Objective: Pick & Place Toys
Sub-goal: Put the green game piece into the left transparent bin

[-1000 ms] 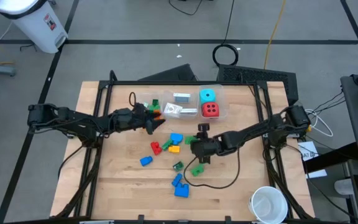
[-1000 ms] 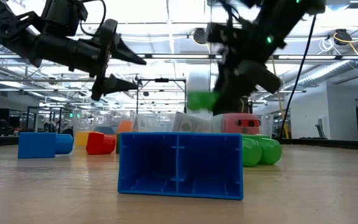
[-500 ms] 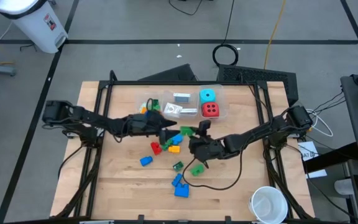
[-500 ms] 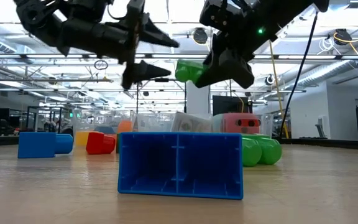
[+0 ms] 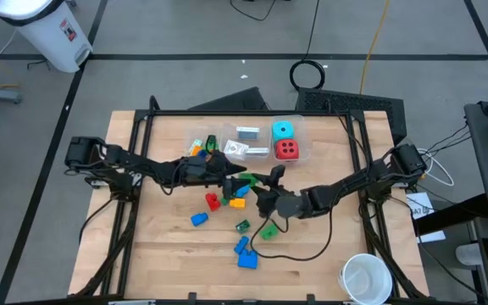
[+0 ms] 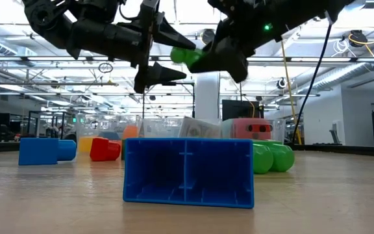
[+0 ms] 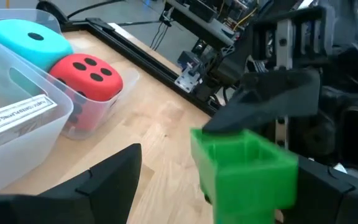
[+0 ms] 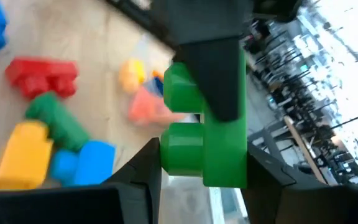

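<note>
Jaws on the right gripper (image 6: pixel 200 57) are clenched on a green brick (image 6: pixel 186 56), held in the air above the middle of the tabletop (image 5: pixel 168 263); we see the same brick from the right wrist, its two round studs side by side and sticking out sideways from between the dark fingers (image 8: pixel 219 74). Our left gripper (image 5: pixel 234 180) hangs right beside it with its jaws spread wide, one finger on either side of the brick's end, and we cannot tell whether they touch it. From the low view the brick's long axis runs roughly level, pointing toward the left gripper.

Below and around them we find loose bricks on the wood: a red brick (image 5: pixel 213 202), a yellow brick (image 5: pixel 237 202), a small blue brick (image 5: pixel 198 219), another green brick (image 5: pixel 268 230) and a large blue brick (image 5: pixel 246 257) nearest the front edge. Behind the arms a clear bin (image 5: pixel 303 152) holds a red die (image 5: pixel 287 150) and a cyan die (image 5: pixel 283 131), and another beside it holds white cards (image 5: pixel 246 133). A white cup (image 5: pixel 366 279) stands well apart at the front right corner.
</note>
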